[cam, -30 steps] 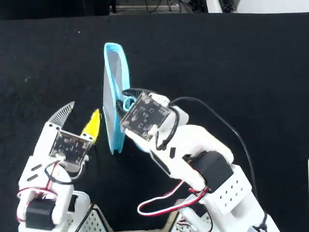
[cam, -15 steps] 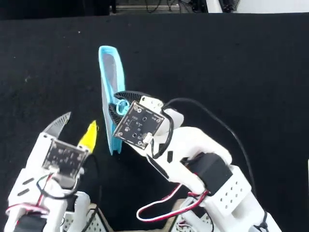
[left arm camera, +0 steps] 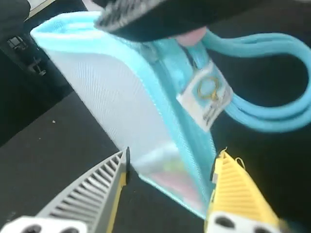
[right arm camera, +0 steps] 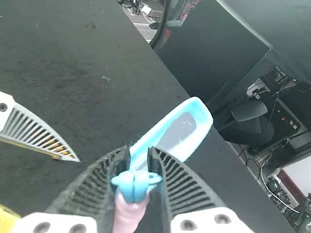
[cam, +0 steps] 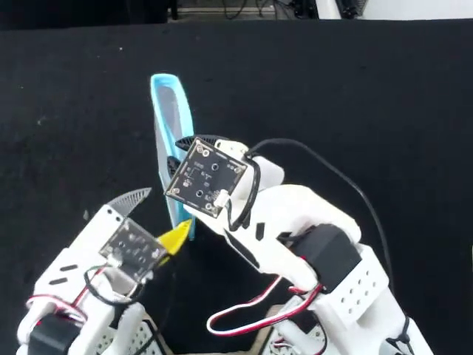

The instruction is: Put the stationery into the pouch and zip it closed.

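While the right tool is clamped on the top edge of the light-blue mesh pouch, upright at 10 o'clock on the black table, the left tool, jaws apart, straddles its 6 o'clock corner. Zipping seems in hand; next, that corner needs pinching.

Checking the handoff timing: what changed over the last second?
The left gripper swung in toward the right arm. Its open jaws now straddle the near end of the pouch but have not closed on it. The right gripper stayed shut on the pouch, holding it on edge in about the same spot.
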Robot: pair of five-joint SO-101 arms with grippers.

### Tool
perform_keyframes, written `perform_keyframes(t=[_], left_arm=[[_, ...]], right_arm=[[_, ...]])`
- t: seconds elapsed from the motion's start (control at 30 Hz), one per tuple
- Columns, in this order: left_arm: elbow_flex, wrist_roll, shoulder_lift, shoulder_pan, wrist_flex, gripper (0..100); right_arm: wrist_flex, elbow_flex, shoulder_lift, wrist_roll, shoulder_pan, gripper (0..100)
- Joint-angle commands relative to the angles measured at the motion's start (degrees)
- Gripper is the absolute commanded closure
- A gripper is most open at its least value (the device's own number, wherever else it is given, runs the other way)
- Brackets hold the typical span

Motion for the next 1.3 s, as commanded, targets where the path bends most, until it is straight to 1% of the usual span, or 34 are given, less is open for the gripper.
perform_keyframes(t=[0.0,0.13,0.27,0.37,0.43,0.53,0.67,0.77,0.9,1.03,1.17,1.27], left_arm=[[0.6,5.3,0.0,2.5,-5.4,71],[1.1,8.8,0.0,6.8,-6.5,71],[1.5,11.3,0.0,7.1,-8.7,71],[4.8,10.9,0.0,4.4,-12.0,71],[8.5,10.8,0.1,1.4,-16.4,71],[12.6,6.8,0.1,-1.7,-20.9,71],[14.2,3.0,0.1,-2.5,-21.3,71],[14.0,2.8,0.1,-2.9,-21.3,71],[13.9,2.0,0.0,-6.0,-21.6,71],[12.3,3.1,0.0,-6.4,-21.8,71],[10.7,8.0,0.0,-5.1,-21.8,72],[11.4,9.5,0.0,-5.5,-24.4,72]], right_arm=[[-0.2,-4.5,0.2,0.5,-0.4,98.7],[0.1,-4.5,0.2,0.5,-0.4,98.7],[0.2,-4.3,0.0,0.5,-0.4,98.7],[0.2,-4.3,0.0,0.5,-0.4,98.7],[0.2,-4.3,0.0,0.5,-0.4,98.7],[0.2,-4.3,0.0,0.5,-0.4,98.7],[0.2,-4.3,0.0,0.5,-0.3,98.7],[0.2,-4.3,0.0,0.5,-0.3,98.7],[0.3,-4.3,0.0,0.5,-0.3,98.7],[2.1,-4.3,0.0,0.5,-0.6,98.7],[2.4,-4.3,0.0,0.5,-0.4,98.7],[4.3,-4.3,0.0,0.5,-0.6,98.7]])
